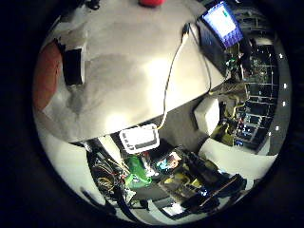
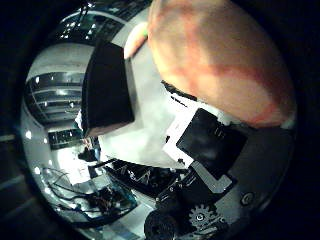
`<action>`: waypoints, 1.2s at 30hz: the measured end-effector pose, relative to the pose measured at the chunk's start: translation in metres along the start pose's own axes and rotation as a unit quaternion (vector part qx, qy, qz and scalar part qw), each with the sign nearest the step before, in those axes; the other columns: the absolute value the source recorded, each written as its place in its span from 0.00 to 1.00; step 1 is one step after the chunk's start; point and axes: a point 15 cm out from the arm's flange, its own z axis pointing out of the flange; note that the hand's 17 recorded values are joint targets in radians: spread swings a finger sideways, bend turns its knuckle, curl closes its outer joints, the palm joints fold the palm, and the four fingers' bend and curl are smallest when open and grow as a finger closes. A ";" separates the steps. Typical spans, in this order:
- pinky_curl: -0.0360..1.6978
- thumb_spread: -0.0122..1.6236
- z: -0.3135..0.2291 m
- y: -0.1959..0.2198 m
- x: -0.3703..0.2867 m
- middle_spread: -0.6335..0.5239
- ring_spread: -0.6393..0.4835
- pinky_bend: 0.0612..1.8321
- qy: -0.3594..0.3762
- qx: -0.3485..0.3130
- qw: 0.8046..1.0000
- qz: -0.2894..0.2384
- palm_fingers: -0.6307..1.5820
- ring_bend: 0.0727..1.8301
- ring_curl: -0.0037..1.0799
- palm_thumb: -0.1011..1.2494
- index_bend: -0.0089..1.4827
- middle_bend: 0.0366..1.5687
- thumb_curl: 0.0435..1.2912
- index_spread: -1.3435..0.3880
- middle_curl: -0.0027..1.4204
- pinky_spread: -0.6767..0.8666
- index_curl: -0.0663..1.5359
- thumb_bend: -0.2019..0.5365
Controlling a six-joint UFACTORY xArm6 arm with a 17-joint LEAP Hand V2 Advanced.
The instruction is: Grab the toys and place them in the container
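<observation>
An orange toy (image 2: 220, 60) with reddish streaks fills much of the thumb-side view, close against the palm. The hand (image 2: 210, 150) shows white and black finger parts right beside and under the toy, seemingly touching it, though whether the fingers curl round it cannot be told. A black block-shaped part (image 2: 107, 90) stands just beside the toy. Beyond lies a pale table (image 1: 123, 71), seen from above, with a laptop (image 1: 221, 23) at its edge and a small white rimmed tray (image 1: 139, 137) near the table's border; no container with toys can be made out.
</observation>
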 end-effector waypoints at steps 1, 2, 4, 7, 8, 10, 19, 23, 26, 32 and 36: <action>0.59 0.62 -0.009 -0.004 -0.014 0.41 0.35 0.67 -0.007 0.006 1.000 -0.008 0.77 0.71 0.71 0.82 0.75 0.84 0.35 0.61 0.57 0.31 0.60 0.27; 0.61 0.62 -0.018 -0.008 -0.028 0.42 0.35 0.67 -0.013 0.013 1.000 -0.015 0.77 0.71 0.71 0.84 0.76 0.84 0.36 0.62 0.57 0.31 0.60 0.27; 0.63 0.61 -0.037 -0.017 -0.057 0.42 0.35 0.66 -0.022 0.030 0.999 -0.031 0.77 0.71 0.72 0.84 0.76 0.85 0.38 0.62 0.56 0.31 0.60 0.26; 0.65 0.61 -0.061 -0.027 -0.102 0.43 0.35 0.65 -0.032 0.049 0.997 -0.055 0.77 0.71 0.72 0.84 0.76 0.85 0.39 0.63 0.56 0.31 0.60 0.25; 0.65 0.61 -0.068 -0.029 -0.120 0.43 0.35 0.65 -0.036 0.053 0.996 -0.065 0.77 0.71 0.73 0.84 0.76 0.85 0.40 0.63 0.55 0.31 0.60 0.25; 0.67 0.61 -0.078 -0.033 -0.154 0.43 0.35 0.64 -0.042 0.057 0.994 -0.085 0.77 0.71 0.73 0.84 0.76 0.86 0.41 0.63 0.55 0.31 0.60 0.25; 0.72 0.62 -0.100 -0.029 -0.307 0.43 0.35 0.61 -0.076 0.066 0.980 -0.170 0.78 0.70 0.75 0.84 0.76 0.87 0.43 0.63 0.53 0.31 0.60 0.26; 0.73 0.64 -0.089 -0.034 -0.352 0.44 0.35 0.60 -0.085 0.086 0.973 -0.198 0.77 0.70 0.75 0.81 0.74 0.87 0.43 0.63 0.52 0.30 0.60 0.24; 0.67 0.65 -0.073 -0.034 -0.373 0.44 0.36 0.54 -0.087 0.086 0.970 -0.212 0.78 0.68 0.70 0.75 0.65 0.82 0.41 0.62 0.49 0.27 0.58 0.23; 0.57 0.66 -0.041 -0.019 -0.382 0.41 0.44 0.38 -0.064 0.030 0.963 -0.261 0.27 0.48 0.53 0.68 0.38 0.46 0.36 0.50 0.34 0.35 0.45 0.24; 0.45 0.65 -0.032 -0.008 -0.375 0.53 0.65 0.27 -0.046 -0.010 0.954 -0.296 0.21 0.25 0.35 0.65 0.28 0.28 0.34 0.47 0.26 0.59 0.36 0.23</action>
